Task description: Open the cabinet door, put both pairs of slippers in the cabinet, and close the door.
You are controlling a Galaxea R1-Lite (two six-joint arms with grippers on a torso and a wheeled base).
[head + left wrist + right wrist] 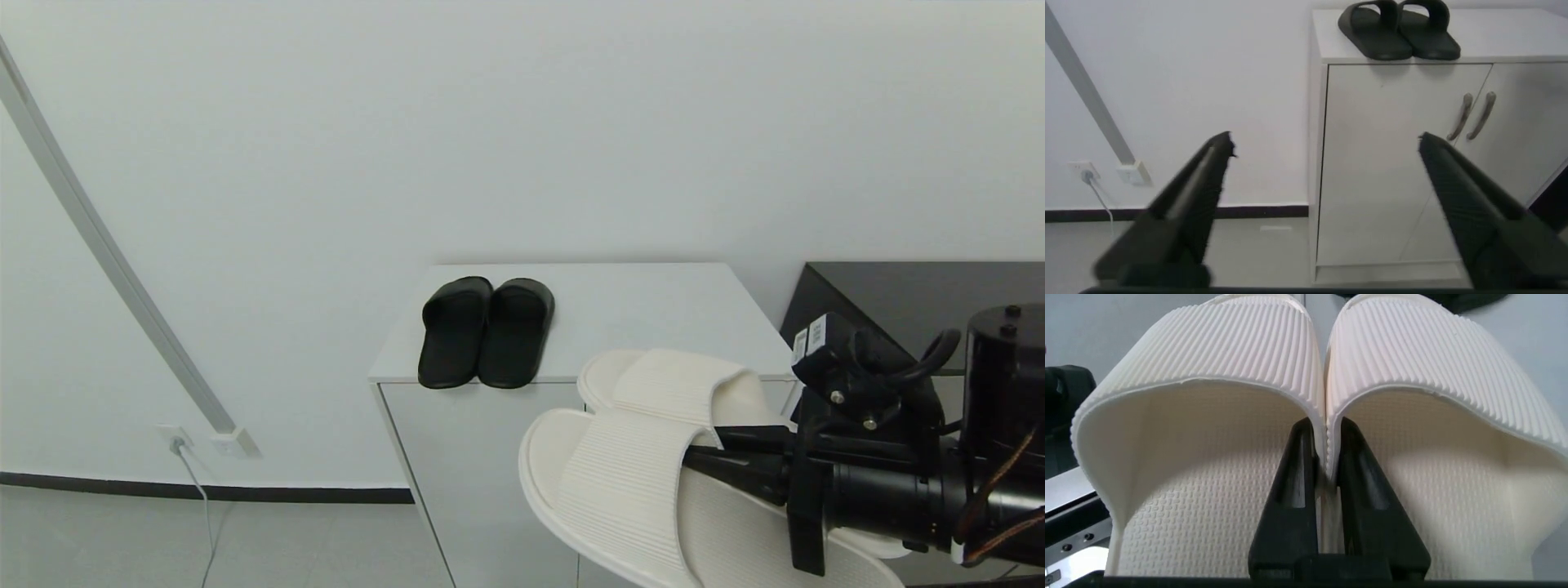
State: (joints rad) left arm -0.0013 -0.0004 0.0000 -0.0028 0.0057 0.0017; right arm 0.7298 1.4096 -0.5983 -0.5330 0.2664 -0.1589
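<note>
In the head view, we see the cabinet point(653, 310) at the centre of the frame, against the wall point(522, 122). The black slippers point(486, 331) lie side by side on its top, at the front left edge, with their ends poking just over that edge. In the lower right, the right gripper point(706, 456) holds the white slippers point(629, 482) in the air in front of the cabinet. Its fingers run under the ribbed straps, so from here we cannot see the tips. A dark table point(922, 290) stands just right of the cabinet. At the left, a grey rail point(106, 245) slants down the wall to a socket point(173, 437) with a cable plugged in.

In the left wrist view, the left gripper point(1325, 140) has its 2 fingers spread wide with nothing between them, well apart from the cabinet. Both doors point(1388, 163) are closed, and the 2 handles point(1474, 116) sit side by side where the doors meet. The black slippers rest on the cabinet's top above the doors.

In the right wrist view, the right gripper's 2 fingers point(1290, 482) are close together. 1 finger sits inside each white slipper, and they pinch the 2 inner strap edges between them.
</note>
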